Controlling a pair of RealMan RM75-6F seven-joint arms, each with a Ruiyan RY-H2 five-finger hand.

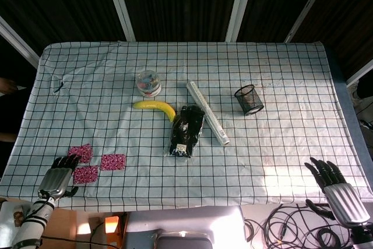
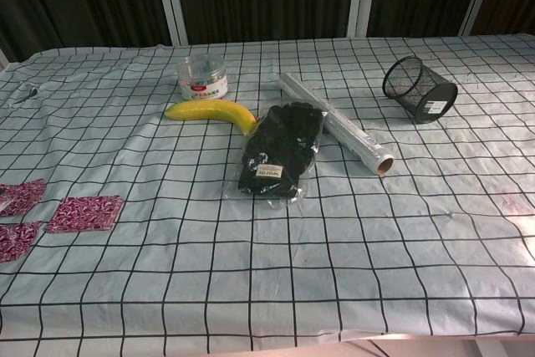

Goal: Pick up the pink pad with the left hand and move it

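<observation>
Three pink patterned pads lie flat near the table's front left corner: one [image 1: 113,161] [image 2: 84,213] to the right, one [image 1: 80,151] [image 2: 21,196] further back, one [image 1: 86,174] [image 2: 15,240] nearest the front edge. My left hand [image 1: 55,180] sits at the table's front left edge, fingers apart and pointing at the nearest pad, holding nothing. I cannot tell whether its fingertips touch that pad. The chest view does not show this hand. My right hand [image 1: 335,188] hangs open off the front right corner, away from everything.
Mid-table lie a banana [image 1: 155,107], a black glove pack [image 1: 186,131] and a foil roll [image 1: 207,121]. A clear jar [image 1: 148,83] stands behind the banana. A black mesh cup [image 1: 249,99] lies tipped over at the right.
</observation>
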